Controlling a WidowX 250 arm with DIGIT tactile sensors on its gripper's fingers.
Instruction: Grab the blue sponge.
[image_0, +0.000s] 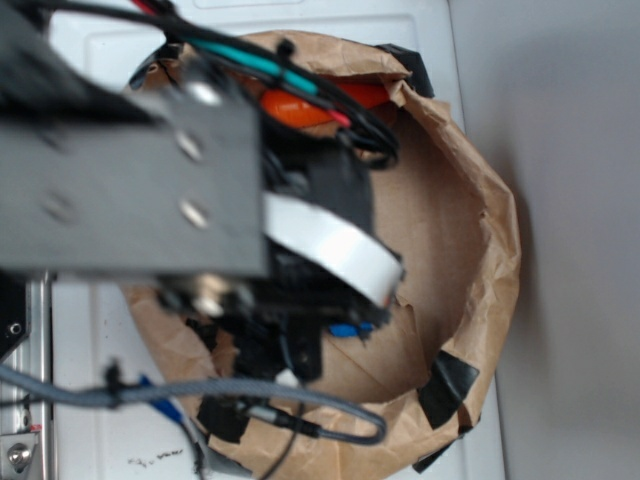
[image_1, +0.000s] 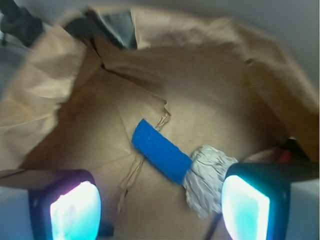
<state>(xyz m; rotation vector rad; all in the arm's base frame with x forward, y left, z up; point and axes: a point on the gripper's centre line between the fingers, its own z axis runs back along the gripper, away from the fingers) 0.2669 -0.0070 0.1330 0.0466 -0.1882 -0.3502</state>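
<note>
Spread wide apart, the gripper (image_1: 160, 207) hangs over the floor of a crumpled brown paper bowl (image_1: 65, 90), its two glowing pale fingers (image_1: 75, 212) at the lower corners of the wrist view with nothing between them. Ahead of the fingers, the blue sponge (image_1: 161, 150) lies flat and slantwise on the brown paper, its lower right end touching a crumpled white paper wad (image_1: 207, 177) that sits just beside the right-hand finger. From the exterior view the arm (image_0: 130, 190) hides most of the bowl, though an orange toy (image_0: 300, 108) shows near the far rim and a sliver of blue beneath the arm
</note>
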